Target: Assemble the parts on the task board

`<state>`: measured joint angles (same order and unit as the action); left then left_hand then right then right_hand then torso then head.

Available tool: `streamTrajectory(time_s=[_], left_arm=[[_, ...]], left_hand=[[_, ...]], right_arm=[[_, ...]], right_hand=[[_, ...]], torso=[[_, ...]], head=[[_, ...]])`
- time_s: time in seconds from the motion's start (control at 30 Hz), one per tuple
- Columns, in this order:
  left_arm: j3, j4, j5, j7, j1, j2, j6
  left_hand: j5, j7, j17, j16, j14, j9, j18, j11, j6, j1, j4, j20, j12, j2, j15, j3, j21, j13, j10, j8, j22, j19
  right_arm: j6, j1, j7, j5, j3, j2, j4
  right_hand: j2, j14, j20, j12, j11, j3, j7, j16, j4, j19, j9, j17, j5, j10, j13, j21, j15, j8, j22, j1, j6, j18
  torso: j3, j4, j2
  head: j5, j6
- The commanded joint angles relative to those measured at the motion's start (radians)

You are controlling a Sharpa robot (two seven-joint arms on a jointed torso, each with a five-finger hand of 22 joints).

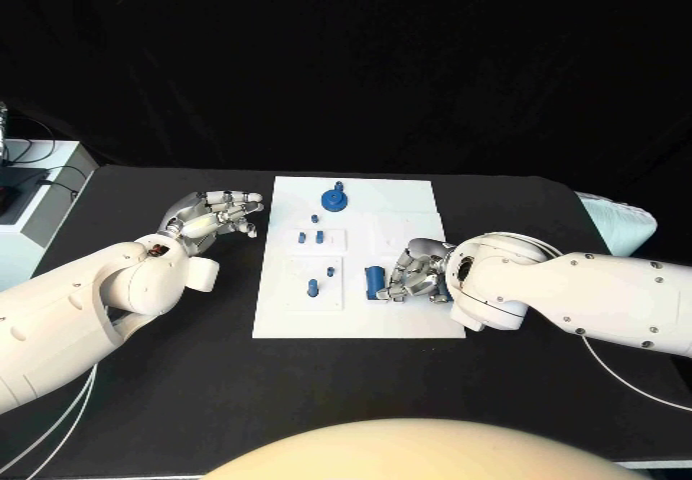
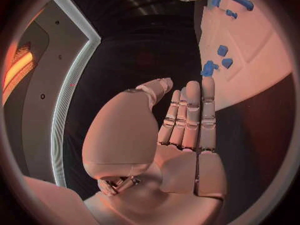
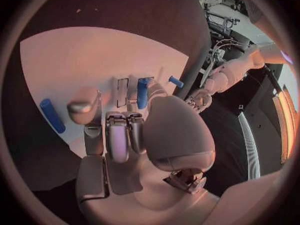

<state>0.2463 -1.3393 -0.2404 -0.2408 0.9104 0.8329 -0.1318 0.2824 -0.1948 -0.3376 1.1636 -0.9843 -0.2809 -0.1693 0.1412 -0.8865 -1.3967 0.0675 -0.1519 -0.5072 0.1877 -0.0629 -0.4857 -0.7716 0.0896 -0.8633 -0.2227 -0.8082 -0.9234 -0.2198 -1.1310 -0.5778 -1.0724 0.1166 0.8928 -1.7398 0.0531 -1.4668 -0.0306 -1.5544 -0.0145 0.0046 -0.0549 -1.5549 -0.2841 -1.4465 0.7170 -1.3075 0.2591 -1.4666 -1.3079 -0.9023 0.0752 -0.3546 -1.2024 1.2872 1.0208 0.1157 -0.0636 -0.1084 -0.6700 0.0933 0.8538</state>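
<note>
Task board carries blue parts; right hand hovers over it near a blue cylinder; left hand beside it, fingers loosely curled, holding nothing.

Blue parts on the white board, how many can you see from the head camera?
At least 7: a round one at the far edge, three small pegs mid-board, two pegs nearer, one at the right hand. Its fingers may hide more.

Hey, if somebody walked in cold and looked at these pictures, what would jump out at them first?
Probably the white rectangular task board in the middle of the black table, dotted with small blue parts, the biggest a round blue knobbed piece near its far edge. Next, the silver right hand hovering over the board with its fingers at a blue block, and the silver left hand poised beside the board's left edge, holding nothing.
</note>
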Motion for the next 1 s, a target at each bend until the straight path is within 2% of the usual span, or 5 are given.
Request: streamTrajectory(time_s=[0.03, 0.33, 0.63, 0.73, 1.0], left_arm=[[0.001, -0.002, 0.005, -0.005, 0.0, -0.001, 0.014], [0.001, 0.001, 0.005, -0.003, -0.004, -0.006, 0.015], [0.001, 0.004, 0.005, -0.004, -0.008, -0.01, 0.016], [0.001, 0.004, 0.005, -0.005, -0.008, -0.01, 0.016], [0.001, 0.006, 0.005, -0.007, -0.01, -0.01, 0.014]], left_hand=[[0.002, 0.001, -0.001, -0.002, 0.003, 0.002, -0.014, -0.003, 0.004, -0.001, 0.005, -0.005, -0.003, -0.01, -0.001, 0.001, 0.007, 0.0, 0.007, -0.003, 0.001, 0.001], [0.003, 0.001, -0.001, -0.002, 0.003, 0.002, -0.014, -0.003, 0.003, -0.003, 0.005, -0.005, -0.005, -0.014, -0.001, -0.002, 0.007, 0.0, 0.008, -0.004, 0.001, 0.0], [0.003, 0.001, -0.001, -0.002, 0.003, 0.002, -0.014, -0.003, 0.003, -0.003, 0.005, -0.005, -0.006, -0.014, -0.001, -0.002, 0.007, 0.0, 0.008, -0.004, 0.001, 0.0], [0.003, 0.001, -0.001, -0.002, 0.003, 0.002, -0.014, -0.003, 0.003, -0.003, 0.005, -0.005, -0.006, -0.014, -0.001, -0.002, 0.007, 0.0, 0.008, -0.004, 0.001, 0.0], [0.003, 0.001, -0.001, -0.002, 0.004, 0.002, -0.014, -0.003, 0.003, -0.004, 0.005, -0.005, -0.006, -0.015, -0.001, -0.003, 0.007, 0.0, 0.009, -0.005, 0.001, 0.0]], right_arm=[[0.013, 0.003, 0.002, -0.016, 0.0, -0.001, 0.001], [0.015, 0.004, 0.005, -0.013, 0.0, -0.001, 0.004], [-0.015, 0.007, 0.029, -0.004, 0.001, 0.0, 0.002], [-0.05, 0.007, 0.092, 0.045, 0.001, 0.009, -0.002], [-0.128, 0.007, 0.28, 0.165, 0.0, 0.04, -0.02]], right_hand=[[0.003, -0.095, 0.002, -0.005, -0.004, 0.007, 0.0, -0.004, -0.003, -0.002, -0.001, -0.219, -0.011, -0.098, -0.255, 0.005, 0.004, 0.005, -0.002, 0.008, 0.008, -0.006], [0.018, -0.095, 0.002, -0.005, -0.003, 0.015, -0.001, -0.004, -0.004, -0.003, 0.0, -0.219, -0.107, -0.099, -0.255, 0.008, 0.003, 0.003, -0.004, 0.016, 0.011, -0.007], [0.027, -0.095, 0.001, -0.005, -0.002, 0.02, -0.002, -0.003, -0.003, -0.003, 0.001, -0.218, -0.156, -0.099, -0.256, 0.009, 0.003, 0.003, -0.007, 0.035, 0.012, -0.007], [0.032, -0.095, 0.0, -0.01, 0.002, -0.015, -0.006, -0.003, -0.01, -0.003, 0.004, -0.218, -0.21, -0.101, -0.259, 0.013, 0.0, 0.001, -0.008, -0.042, 0.013, -0.007], [0.026, -0.096, -0.002, -0.016, 0.004, -0.083, -0.009, -0.005, -0.01, -0.005, 0.011, -0.225, -0.208, -0.104, -0.263, 0.01, -0.002, 0.002, -0.015, -0.107, -0.002, -0.008]], torso=[[-0.0001, 0.0005, 0.0], [0.0003, 0.0009, 0.002], [0.001, 0.0022, 0.002], [0.0009, 0.0, 0.001], [0.0011, 0.001, 0.0]], head=[[-0.001, 0.002], [0.0, -0.001], [0.003, -0.006], [0.004, -0.007], [0.004, -0.01]])
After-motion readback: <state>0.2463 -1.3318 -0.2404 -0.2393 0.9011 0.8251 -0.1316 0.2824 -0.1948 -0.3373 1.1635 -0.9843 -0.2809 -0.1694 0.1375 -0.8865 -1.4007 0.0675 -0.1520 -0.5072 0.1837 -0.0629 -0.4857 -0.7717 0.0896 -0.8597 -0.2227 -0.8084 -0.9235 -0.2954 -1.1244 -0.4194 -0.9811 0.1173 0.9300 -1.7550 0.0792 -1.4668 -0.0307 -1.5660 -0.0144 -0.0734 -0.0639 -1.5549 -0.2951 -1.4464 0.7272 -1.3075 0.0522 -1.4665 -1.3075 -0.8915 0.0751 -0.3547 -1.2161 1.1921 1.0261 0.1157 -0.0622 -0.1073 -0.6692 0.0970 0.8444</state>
